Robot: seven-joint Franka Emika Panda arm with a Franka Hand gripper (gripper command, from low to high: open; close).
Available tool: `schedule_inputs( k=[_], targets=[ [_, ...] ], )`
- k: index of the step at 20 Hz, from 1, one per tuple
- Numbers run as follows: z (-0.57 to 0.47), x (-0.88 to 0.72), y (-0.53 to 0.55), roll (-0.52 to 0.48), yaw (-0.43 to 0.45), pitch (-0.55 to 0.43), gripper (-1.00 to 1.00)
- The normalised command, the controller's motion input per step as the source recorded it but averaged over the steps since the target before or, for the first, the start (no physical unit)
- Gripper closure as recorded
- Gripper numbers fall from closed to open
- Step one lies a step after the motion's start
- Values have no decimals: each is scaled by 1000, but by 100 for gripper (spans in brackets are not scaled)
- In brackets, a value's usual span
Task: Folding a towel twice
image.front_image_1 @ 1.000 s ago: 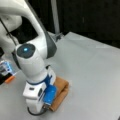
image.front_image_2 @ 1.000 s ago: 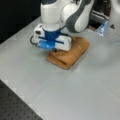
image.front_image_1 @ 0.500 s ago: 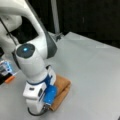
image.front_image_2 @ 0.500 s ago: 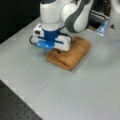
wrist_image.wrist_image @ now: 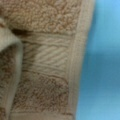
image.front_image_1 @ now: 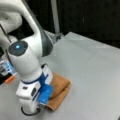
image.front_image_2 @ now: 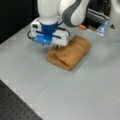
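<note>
Closest of all, the wrist view is filled by the towel point(wrist_image.wrist_image: 47, 62): orange-brown terry loops, a paler woven band with slanted ribbing crossing it, and a flat hem running top to bottom along its right edge. A turned-over flap of the same cloth curls in at the left. To the right of the hem lies a plain surface that shows as a blue field (the tint is all that can be made out there). No fingers appear in this view.

In both front views the towel point(image.front_image_2: 71, 53) lies on the grey tabletop point(image.front_image_2: 87, 92) as a thick oblong bundle of stacked layers, with rounded fold edges showing along its sides. In a front view its layers point(image.front_image_1: 60, 91) part slightly at the end nearest the arm.

The end effector point(image.front_image_2: 58, 47) sits low over one end of that bundle, right at the cloth. Its body is white and blue, and it is open, not clenched on the towel but released. In a front view the end effector point(image.front_image_1: 41, 107) hangs at the towel's left edge, below the arm's white wrist.

Farther back stands the arm's grey and white elbow point(image.front_image_2: 72, 12), and beyond it something small and orange point(image.front_image_2: 82, 26) at the tabletop's far edge.
</note>
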Motion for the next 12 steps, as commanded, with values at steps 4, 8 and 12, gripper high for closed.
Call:
schedule_inputs(
  k=[4,8,12],
  targets=[
    [294,-114,75,-34,12,216,-100],
    [191,-62,145,56,-50,176,-100],
    [163,-7,177,143,-149,148,-100]
  ],
)
